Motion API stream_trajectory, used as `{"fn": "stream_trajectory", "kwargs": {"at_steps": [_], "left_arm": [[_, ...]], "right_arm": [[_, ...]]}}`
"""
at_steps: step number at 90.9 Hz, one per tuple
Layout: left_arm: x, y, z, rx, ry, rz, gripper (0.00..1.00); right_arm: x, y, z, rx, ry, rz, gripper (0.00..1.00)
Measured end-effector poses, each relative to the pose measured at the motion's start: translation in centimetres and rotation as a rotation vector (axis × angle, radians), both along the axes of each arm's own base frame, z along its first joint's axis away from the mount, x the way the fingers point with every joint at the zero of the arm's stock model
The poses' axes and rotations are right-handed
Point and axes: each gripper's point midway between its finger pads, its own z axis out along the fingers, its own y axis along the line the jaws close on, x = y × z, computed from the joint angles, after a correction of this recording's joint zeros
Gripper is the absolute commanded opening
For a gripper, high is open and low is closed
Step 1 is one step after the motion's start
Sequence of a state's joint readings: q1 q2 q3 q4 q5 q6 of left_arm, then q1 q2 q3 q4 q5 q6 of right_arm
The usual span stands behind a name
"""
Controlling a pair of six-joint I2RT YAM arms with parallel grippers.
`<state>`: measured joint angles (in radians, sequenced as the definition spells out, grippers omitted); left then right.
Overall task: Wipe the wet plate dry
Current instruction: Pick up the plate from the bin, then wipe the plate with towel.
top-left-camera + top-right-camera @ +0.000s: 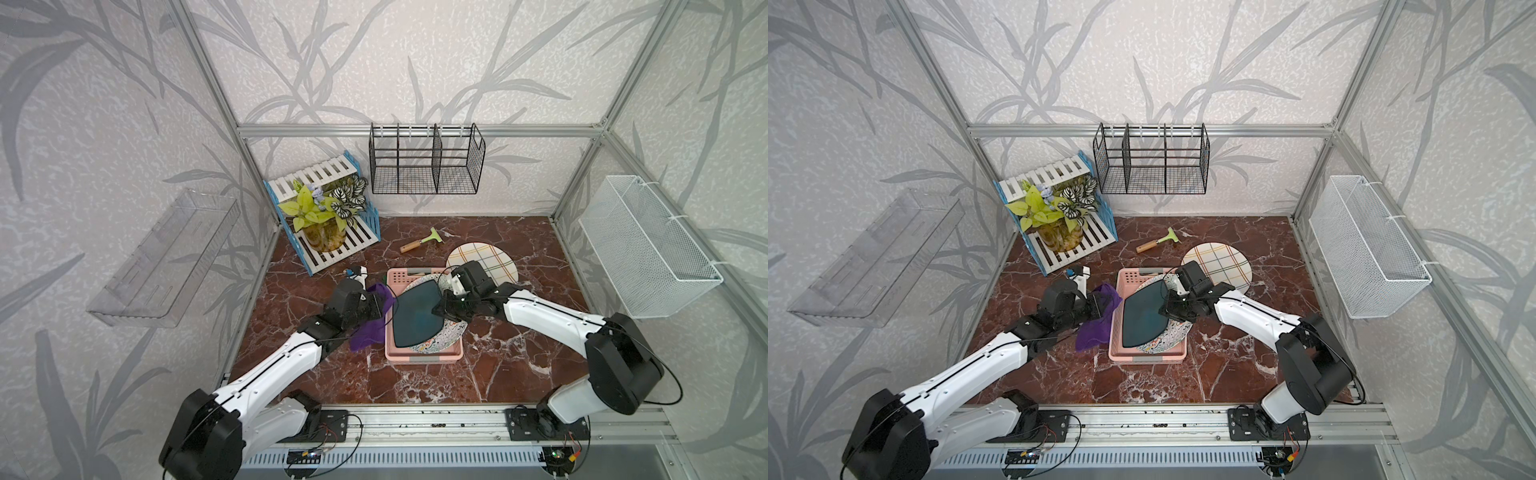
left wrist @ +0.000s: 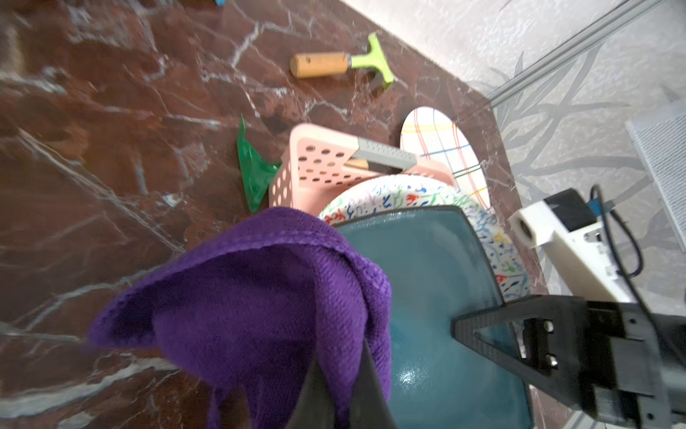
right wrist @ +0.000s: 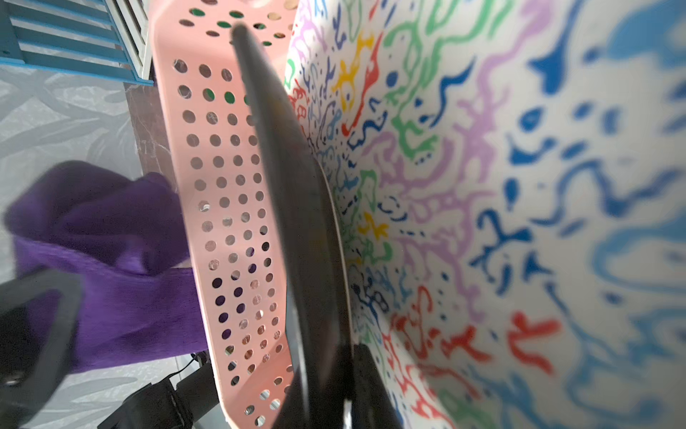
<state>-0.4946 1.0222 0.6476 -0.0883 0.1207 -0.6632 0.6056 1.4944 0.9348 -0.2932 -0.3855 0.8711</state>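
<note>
Purple cloth (image 1: 365, 334) hangs from the left pincer (image 1: 379, 306), which is clenched on a fold of it, just beside the left wall of the pink basket (image 1: 424, 356). The right pincer (image 1: 438, 307) is closed on the right edge of the teal plate (image 1: 415, 316). This plate stands tilted above the basket, with its left edge close to the cloth; whether the two touch cannot be told. In the left wrist view, small shiny spots show on the plate's face. Under it, a plate with coloured squiggles (image 1: 440, 338) lies in the basket. Behind the right arm, a checked plate (image 1: 494, 257) lies flat on the marble surface (image 1: 519, 365). A scraper (image 1: 419, 242) with a wooden handle lies further back.
</note>
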Motion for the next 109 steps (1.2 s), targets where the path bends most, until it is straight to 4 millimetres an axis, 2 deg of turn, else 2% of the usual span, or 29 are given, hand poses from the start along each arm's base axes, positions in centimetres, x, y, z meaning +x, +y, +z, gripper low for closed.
{"fn": "stream_trajectory", "kwargs": {"at_steps": [8, 15, 20, 24, 32, 44, 49, 60, 68, 76, 83, 88, 95, 101, 109], "left_arm": [[0.5, -0.1, 5.8, -0.049, -0.121, -0.001, 0.0], [0.6, -1.2, 11.1, -0.136, -0.232, -0.04, 0.0], [0.2, -2.8, 13.4, -0.2, -0.278, -0.093, 0.0], [0.0, -4.2, 14.3, -0.241, -0.287, -0.133, 0.0], [-0.2, -7.2, 14.1, -0.295, -0.261, -0.209, 0.0], [-0.6, -11.5, 10.2, -0.296, -0.144, -0.294, 0.0], [-0.9, -12.6, 9.2, -0.285, -0.119, -0.311, 0.0], [-1.1, -13.2, 9.5, -0.299, -0.131, -0.32, 0.0], [-0.9, -12.7, 10.0, -0.296, -0.149, -0.293, 0.0], [-0.1, -10.6, 10.2, -0.279, -0.15, -0.229, 0.0], [1.6, -7.1, 10.3, -0.261, -0.147, -0.131, 0.0], [3.2, -3.8, 10.7, -0.247, -0.16, -0.041, 0.0], [4.8, -0.9, 11.6, -0.212, -0.184, 0.037, 0.0], [5.5, -1.4, 13.0, -0.197, -0.21, 0.008, 0.0], [5.2, -4.7, 14.3, -0.204, -0.246, -0.104, 0.0]], "right_arm": [[-0.2, -0.1, 2.3, 0.034, -0.048, -0.001, 0.0], [-0.2, 0.1, 5.0, 0.096, -0.101, -0.006, 0.0], [-0.1, 0.7, 6.9, 0.159, -0.131, -0.011, 0.0], [0.0, 1.4, 8.1, 0.208, -0.149, -0.013, 0.0], [0.6, 2.5, 10.0, 0.297, -0.169, -0.032, 0.0], [1.7, 3.4, 12.3, 0.401, -0.182, -0.098, 0.0], [2.4, 3.3, 13.1, 0.434, -0.186, -0.145, 0.0], [4.3, 2.0, 13.9, 0.476, -0.172, -0.26, 0.0], [5.1, 1.4, 14.7, 0.506, -0.19, -0.294, 0.0], [5.1, 1.4, 15.4, 0.514, -0.213, -0.276, 0.0], [4.3, 2.2, 16.4, 0.512, -0.252, -0.21, 0.0], [3.0, 3.1, 17.0, 0.499, -0.287, -0.141, 0.0], [1.0, 4.3, 17.2, 0.483, -0.308, -0.052, 0.0], [-0.8, 5.5, 17.1, 0.482, -0.301, 0.015, 0.0], [-1.7, 6.1, 17.0, 0.481, -0.295, 0.051, 0.0]]}}
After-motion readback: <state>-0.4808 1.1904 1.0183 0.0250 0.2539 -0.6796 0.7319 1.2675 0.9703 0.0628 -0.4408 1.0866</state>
